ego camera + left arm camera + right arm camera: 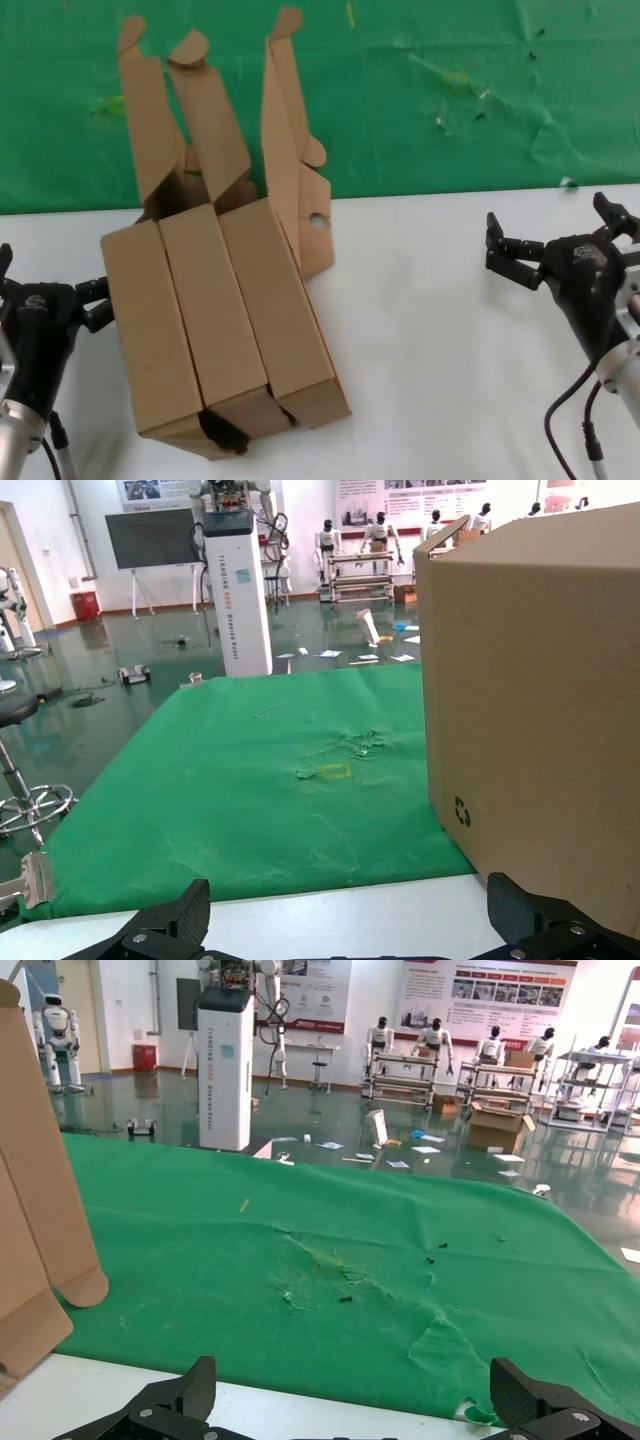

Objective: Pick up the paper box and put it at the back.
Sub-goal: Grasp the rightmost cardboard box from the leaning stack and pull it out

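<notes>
Paper box (pixel 280 300): lying at the right of a row of three brown boxes, lid flaps standing open, touching the paired boxes (pixel 185 320) with the black smudge; nobody is gripping it. Left gripper (pixel 55 295) is waiting with fingers spread, empty, just left of the row; right gripper (pixel 545 240) is hanging wide open, empty, well apart at right. The whole job is remaining: grasping, lifting, and carrying toward the back (pixel 450 195) by the green cloth (pixel 450 90).
</notes>
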Available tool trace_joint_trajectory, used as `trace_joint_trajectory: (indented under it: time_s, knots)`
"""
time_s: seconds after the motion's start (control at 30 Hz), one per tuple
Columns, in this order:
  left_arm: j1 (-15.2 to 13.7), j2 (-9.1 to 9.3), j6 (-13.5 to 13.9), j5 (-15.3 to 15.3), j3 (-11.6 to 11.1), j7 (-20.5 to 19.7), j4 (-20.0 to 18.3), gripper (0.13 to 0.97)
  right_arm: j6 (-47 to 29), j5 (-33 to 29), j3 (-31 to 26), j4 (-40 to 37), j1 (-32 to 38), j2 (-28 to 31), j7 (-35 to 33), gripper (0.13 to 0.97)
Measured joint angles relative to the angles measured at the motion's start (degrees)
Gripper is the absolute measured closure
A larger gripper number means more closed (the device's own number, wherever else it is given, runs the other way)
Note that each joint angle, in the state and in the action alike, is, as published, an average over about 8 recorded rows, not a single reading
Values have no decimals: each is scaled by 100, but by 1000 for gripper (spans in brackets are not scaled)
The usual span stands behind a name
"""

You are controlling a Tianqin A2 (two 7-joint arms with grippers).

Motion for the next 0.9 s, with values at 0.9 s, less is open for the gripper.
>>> trace_joint_trajectory:
  time_s: [0.9]
  knots:
    - [0,0,0,0,0,0,0,147,-230,83,149,142,-89,37,-84,129]
